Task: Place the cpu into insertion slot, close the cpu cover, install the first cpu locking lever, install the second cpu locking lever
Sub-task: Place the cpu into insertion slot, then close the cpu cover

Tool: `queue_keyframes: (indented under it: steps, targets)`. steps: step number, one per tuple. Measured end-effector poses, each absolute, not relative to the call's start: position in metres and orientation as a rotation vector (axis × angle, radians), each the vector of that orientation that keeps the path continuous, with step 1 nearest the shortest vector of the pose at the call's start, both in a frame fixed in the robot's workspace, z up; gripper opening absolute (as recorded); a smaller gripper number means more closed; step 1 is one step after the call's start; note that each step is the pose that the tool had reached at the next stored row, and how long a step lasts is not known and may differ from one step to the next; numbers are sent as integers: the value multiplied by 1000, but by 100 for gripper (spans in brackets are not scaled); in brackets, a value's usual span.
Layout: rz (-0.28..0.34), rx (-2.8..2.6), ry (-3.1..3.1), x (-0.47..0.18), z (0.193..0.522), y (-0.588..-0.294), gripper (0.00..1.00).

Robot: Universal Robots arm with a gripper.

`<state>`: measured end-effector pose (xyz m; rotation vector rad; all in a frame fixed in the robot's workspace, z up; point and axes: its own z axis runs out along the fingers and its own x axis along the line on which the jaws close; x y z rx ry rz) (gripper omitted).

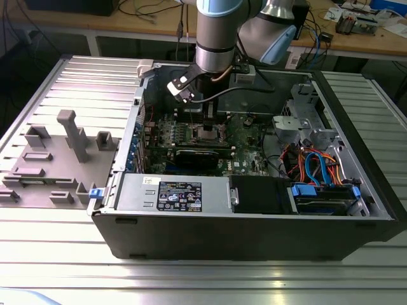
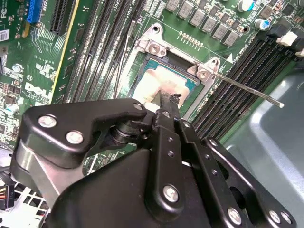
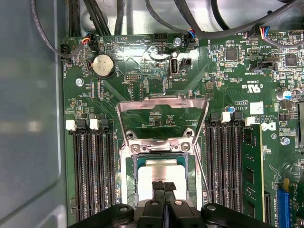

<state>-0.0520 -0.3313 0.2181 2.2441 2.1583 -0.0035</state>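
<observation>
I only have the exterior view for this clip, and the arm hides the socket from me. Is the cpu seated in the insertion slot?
Observer: Yes. In the first wrist view the cpu lies flat inside the insertion slot.
Operator: Is the cpu cover down over it?
Observer: No. The cpu cover is swung open, away from the slot, leaving the chip's face bare.
Operator: Where exactly is the tool?
Observer: The tool sits right over the cpu's face with its tips pressed together; I cannot tell whether they touch the chip.
</observation>
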Motion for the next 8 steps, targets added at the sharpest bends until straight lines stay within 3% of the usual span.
queue_keyframes:
  steps: [8]
  targets:
    - [-4,2243,2160,-52,218,-331,11]
